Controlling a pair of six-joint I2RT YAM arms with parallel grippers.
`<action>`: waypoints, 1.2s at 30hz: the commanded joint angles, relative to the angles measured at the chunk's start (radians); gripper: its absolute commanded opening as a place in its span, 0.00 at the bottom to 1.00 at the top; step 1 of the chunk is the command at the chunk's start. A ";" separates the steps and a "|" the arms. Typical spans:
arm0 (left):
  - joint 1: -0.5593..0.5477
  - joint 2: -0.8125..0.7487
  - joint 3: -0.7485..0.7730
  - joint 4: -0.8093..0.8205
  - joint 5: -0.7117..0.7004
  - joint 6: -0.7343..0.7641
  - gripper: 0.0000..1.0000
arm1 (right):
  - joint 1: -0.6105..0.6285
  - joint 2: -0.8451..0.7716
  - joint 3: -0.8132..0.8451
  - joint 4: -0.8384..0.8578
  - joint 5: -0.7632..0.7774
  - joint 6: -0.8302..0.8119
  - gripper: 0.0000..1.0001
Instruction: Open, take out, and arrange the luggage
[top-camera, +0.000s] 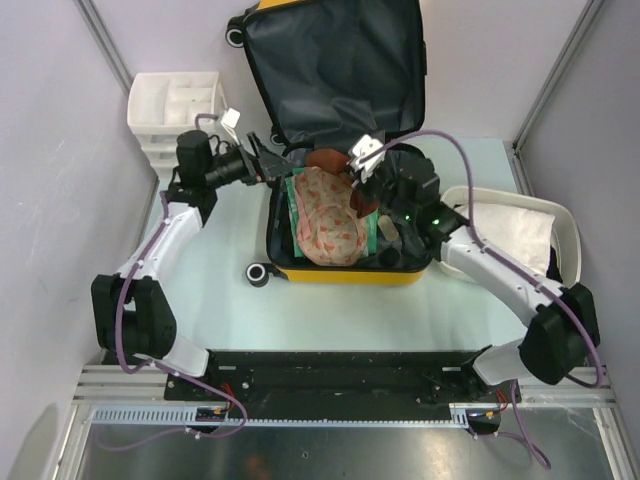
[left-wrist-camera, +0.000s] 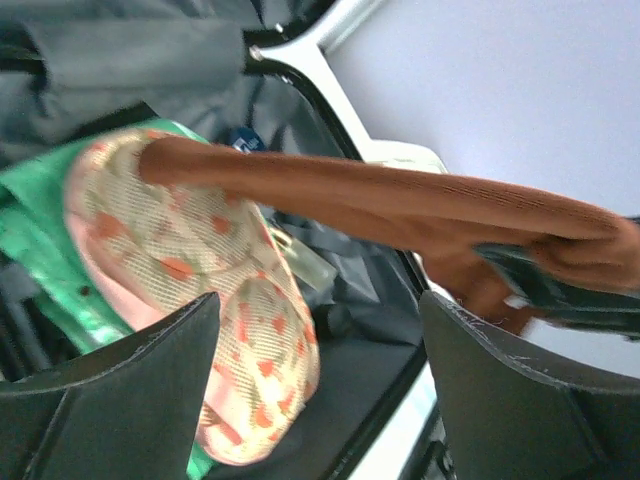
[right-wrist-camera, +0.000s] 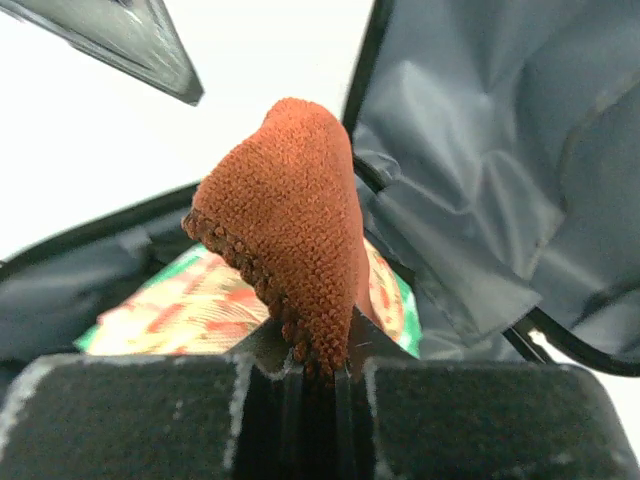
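Showing the take-out step: the luggage (top-camera: 330, 70) lay open on the desk (top-camera: 220, 300), its lid propped upright at the back. The right tool (right-wrist-camera: 315, 385) was clamped shut on a brown knit cloth (right-wrist-camera: 290, 220), held above the floral pouch (top-camera: 325, 225) and the green item (top-camera: 292, 200) packed in the shell. The left tool (left-wrist-camera: 320, 380) stood open and empty near the cloth. The next move, as judged, called for lifting the cloth clear of the rim and setting it on the desk without dragging the pouch along.

White drawer unit (top-camera: 140, 112) far left; white tub (top-camera: 520, 198) right, cloth (top-camera: 520, 235) inside.
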 joint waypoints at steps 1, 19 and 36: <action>0.045 0.018 0.059 0.028 -0.028 0.039 0.86 | -0.014 -0.069 0.172 -0.355 -0.137 0.218 0.00; -0.004 0.026 -0.019 0.019 -0.034 0.101 1.00 | -0.615 -0.083 0.238 -0.954 -0.266 0.543 0.00; -0.027 0.069 0.013 0.017 -0.025 0.139 1.00 | -1.143 -0.029 0.204 -0.954 -0.387 0.327 0.00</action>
